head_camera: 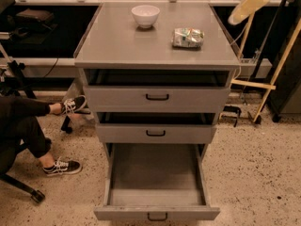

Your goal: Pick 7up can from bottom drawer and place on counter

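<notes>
On the flat grey counter (122,41), towards its right side, the small dented silvery-white 7up can (188,37) lies on its side with green and red print showing, well apart from the round white bowl (145,15) at the back. Up at the right, past the counter's edge and above it, hangs the pale yellowish gripper (242,8). Whether it is spread or closed cannot be told, but it carries nothing.

The can looks light and thin-walled — already crumpled, so a firm squeeze would likely fold it further, and its smooth metal may slip. Lying down, it could roll. A hold across the middle of its body, square to its long axis, seems safest.

Below, the deep grey metal bottom drawer (157,173) stands pulled out with nothing inside. The two shallower grey drawers (157,100) above sit slightly ajar. Nothing crowds the can — only the low raised side edges. A seated person's legs in black sneakers (63,166) are on the floor at left.
</notes>
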Available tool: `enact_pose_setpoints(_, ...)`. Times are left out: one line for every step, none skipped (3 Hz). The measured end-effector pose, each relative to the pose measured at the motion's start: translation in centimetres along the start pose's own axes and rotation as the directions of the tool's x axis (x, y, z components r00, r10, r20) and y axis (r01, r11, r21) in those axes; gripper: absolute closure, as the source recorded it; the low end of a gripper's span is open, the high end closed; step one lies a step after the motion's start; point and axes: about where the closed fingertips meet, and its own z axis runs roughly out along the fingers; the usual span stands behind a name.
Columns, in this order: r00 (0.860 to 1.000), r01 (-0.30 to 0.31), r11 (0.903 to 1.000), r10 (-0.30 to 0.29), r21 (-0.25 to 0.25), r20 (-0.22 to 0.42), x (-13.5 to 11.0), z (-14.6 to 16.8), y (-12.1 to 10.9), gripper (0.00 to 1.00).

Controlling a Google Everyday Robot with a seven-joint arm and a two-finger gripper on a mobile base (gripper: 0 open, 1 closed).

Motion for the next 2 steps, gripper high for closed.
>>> enact_pose_setpoints(0.995,-0.079,0.9779,0.066,0.193,0.077,-6.7,-11.8,-2.3,0.00)
enact_pose_setpoints(0.971,-0.074,0.9545,0.003,0.289,0.241,-19.1,-21.9,0.6,0.00)
